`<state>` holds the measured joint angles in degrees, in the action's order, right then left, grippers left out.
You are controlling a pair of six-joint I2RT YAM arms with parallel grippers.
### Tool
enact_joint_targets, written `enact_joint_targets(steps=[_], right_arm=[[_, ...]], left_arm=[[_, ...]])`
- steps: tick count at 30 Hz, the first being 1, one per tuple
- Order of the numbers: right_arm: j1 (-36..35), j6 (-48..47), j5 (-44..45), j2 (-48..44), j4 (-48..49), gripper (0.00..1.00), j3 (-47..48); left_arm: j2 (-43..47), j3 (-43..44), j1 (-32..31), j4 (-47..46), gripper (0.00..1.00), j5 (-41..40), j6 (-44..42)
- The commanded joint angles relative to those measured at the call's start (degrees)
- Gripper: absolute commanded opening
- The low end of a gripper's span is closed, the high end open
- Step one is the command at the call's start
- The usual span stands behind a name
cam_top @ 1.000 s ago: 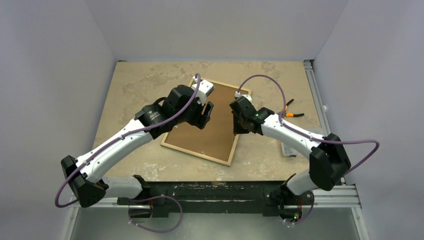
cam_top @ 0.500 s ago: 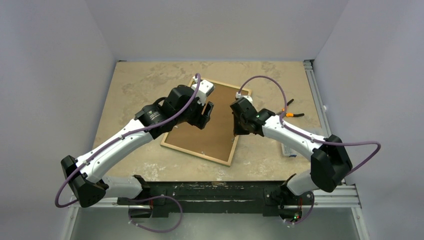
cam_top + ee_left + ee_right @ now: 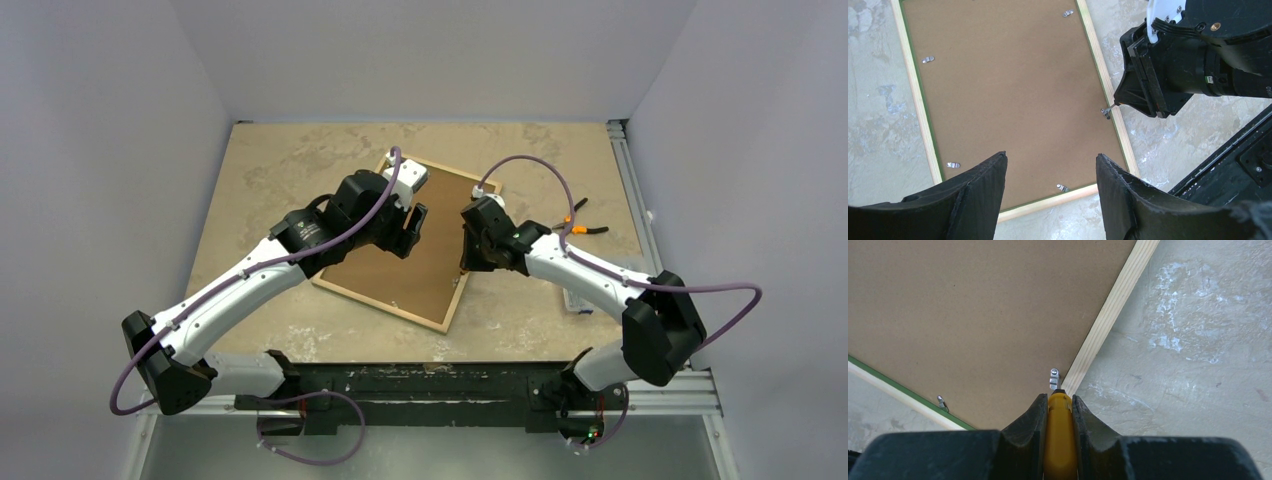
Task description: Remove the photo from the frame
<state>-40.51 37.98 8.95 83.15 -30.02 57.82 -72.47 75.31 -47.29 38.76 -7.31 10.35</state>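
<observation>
Right fingers (image 3: 1023,435) pinch a yellow tool (image 3: 1059,440) at a metal clip (image 3: 1053,376) on the frame (image 3: 1113,300); left fingers (image 3: 978,200) gape, empty. Swivel that clip off the photo (image 3: 973,305) gently.

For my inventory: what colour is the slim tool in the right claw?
The slim tool in the right claw is yellow; best in the right wrist view.

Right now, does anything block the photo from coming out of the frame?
Yes: small metal clips on the frame overlap the back of the photo. The right fingers hold a yellow tool at one.
</observation>
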Motion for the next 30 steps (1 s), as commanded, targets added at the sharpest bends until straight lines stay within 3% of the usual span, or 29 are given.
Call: enact_joint_targets(steps=[1,24,30], right_arm=[[-1.0,1.9,-3.3,-1.1,1.1,0.00,-0.7],[-3.8,0.8,2.6,3.6,0.8,0.00,3.7],[-4.0,0.7,1.5,1.1,-1.8,0.00,3.6]], left_arm=[[0.3,0.5,0.0,-0.6,0.63,-0.2,0.2],[1.0,0.1,0.1,-1.1,0.64,0.5,0.5],[0.9,0.1,0.1,-1.1,0.64,0.5,0.5]])
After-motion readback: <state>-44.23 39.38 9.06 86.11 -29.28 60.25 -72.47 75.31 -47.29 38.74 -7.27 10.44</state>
